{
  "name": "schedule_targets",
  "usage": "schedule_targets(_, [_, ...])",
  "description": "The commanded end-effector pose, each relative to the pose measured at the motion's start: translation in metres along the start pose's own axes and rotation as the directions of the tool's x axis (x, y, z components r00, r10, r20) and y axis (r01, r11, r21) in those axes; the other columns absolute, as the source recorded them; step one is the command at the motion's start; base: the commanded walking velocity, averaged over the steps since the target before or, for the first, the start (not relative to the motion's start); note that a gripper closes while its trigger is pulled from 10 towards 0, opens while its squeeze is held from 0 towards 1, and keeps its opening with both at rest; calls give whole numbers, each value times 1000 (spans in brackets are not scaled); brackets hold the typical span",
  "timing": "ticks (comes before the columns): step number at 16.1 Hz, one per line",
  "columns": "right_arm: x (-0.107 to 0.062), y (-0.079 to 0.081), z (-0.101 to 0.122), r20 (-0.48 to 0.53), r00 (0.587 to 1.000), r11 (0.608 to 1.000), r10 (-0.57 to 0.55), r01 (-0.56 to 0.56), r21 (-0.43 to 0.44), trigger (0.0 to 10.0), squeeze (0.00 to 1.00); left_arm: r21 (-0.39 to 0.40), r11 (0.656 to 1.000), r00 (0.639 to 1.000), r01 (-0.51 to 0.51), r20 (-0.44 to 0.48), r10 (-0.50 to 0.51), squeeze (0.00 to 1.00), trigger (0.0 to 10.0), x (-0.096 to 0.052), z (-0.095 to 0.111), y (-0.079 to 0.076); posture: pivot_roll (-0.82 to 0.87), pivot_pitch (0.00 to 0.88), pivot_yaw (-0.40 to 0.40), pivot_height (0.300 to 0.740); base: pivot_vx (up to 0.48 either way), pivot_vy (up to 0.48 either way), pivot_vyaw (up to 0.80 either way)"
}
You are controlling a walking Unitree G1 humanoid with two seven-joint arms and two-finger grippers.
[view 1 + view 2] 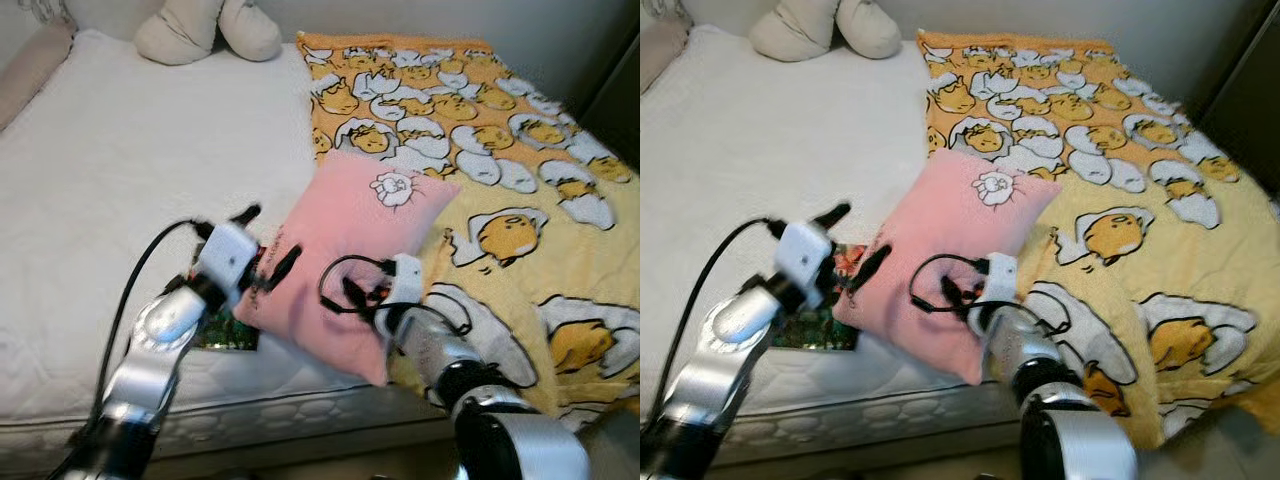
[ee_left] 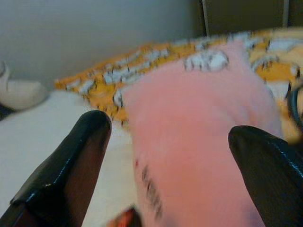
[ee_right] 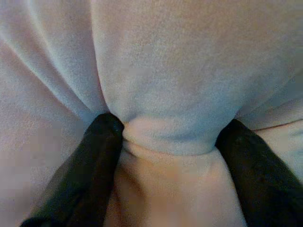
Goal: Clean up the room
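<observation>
A pink pillow (image 1: 345, 250) with a small sheep face lies tilted on the bed, half on the white mattress (image 1: 110, 170) and half on the yellow blanket. My left gripper (image 1: 267, 240) stands open at the pillow's left edge. In the left wrist view its fingers (image 2: 78, 161) straddle that edge of the pillow (image 2: 199, 132) with a wide gap. My right gripper (image 1: 355, 292) is on the pillow's near right part. In the right wrist view it is shut on a bunched fold of the pink fabric (image 3: 165, 132).
A yellow blanket (image 1: 520, 200) printed with egg characters covers the bed's right half. A beige plush (image 1: 205, 30) lies at the far end. A flat colourful item (image 1: 225, 332) sits partly under the pillow near the bed's front edge (image 1: 250, 410). Dark furniture (image 1: 620, 90) stands at right.
</observation>
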State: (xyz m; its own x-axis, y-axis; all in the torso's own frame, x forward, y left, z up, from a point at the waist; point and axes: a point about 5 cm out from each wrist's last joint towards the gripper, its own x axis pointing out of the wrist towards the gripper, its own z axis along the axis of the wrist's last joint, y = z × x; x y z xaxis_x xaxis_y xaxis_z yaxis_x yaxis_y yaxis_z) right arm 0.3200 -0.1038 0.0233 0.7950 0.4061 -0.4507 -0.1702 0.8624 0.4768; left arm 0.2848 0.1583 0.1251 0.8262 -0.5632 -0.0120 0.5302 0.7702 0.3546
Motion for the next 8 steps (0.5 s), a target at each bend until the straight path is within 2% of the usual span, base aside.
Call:
schedule_targets(1, [0,2,-9,-38,999,999,20,-21,-26,0,0,21,999,999,34,9,-34,0,10000,1,6,0,152,15,19,740,0,0,0])
schedule_targets(2, [-2,-4,-8,-35,999,999,1,-3,-51,0,0,17,999,999,50,-8,-50,0,10000,0,4,-1,156,15,39,740,0,0,0])
schedule_targets(3, [-4,-8,-2,-19,1000,997,-2,0,-78,0,0,-27,993,993,113,-28,-113,0,10000,-1,3,-7,160,0,79,740,0,0,0])
schedule_targets(4, [-5,-11,8,5,1000,994,-5,5,-109,0,0,-47,982,982,183,-47,-185,0,10000,-3,2,-12,155,0,92,740,0,0,0])
schedule_targets(5, [-5,-13,13,15,1000,993,-7,9,-121,0,0,-46,977,975,210,-58,-212,0,10000,-4,1,-14,152,0,96,740,0,0,0])
schedule_targets(6, [-8,-18,28,52,999,986,-5,13,-165,0,0,-36,965,962,258,-84,-261,0,10000,-7,-2,-15,143,0,104,740,0,0,0])
schedule_targets(7, [-14,-26,52,106,994,975,-6,29,-220,0,0,-27,962,958,272,-90,-273,0,10000,-5,-2,-12,121,0,110,740,0,0,0])
schedule_targets(8, [-18,-30,66,129,992,964,1,33,-264,0,0,-14,960,956,280,-87,-281,0,10000,-2,0,-10,113,0,106,740,0,0,0])
